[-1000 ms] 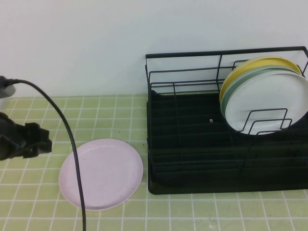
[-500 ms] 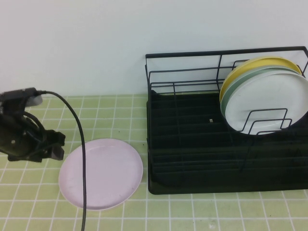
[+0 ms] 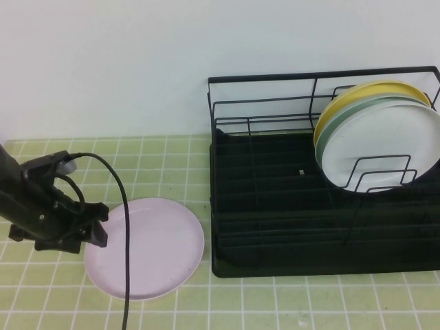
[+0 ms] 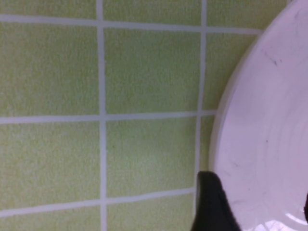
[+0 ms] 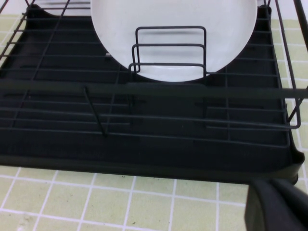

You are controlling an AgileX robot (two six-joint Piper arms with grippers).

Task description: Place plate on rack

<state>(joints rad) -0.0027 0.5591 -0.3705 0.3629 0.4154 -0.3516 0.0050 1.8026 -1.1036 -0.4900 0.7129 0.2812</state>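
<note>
One pale pink plate (image 3: 148, 247) lies flat on the green tiled table (image 3: 275, 302), just left of the black rack (image 3: 275, 240), not yet placed. We see the left gripper (image 3: 100, 227) low at its left rim, jaws apart, likely to pinch that edge. The right gripper (image 5: 276, 204) hangs closed near the rack's front, which we take as parked.

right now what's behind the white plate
A green plate, then a yellow plate; only their upper rims show, rest covered. Left hand at pink plate edge; right hand by rack front.
</note>
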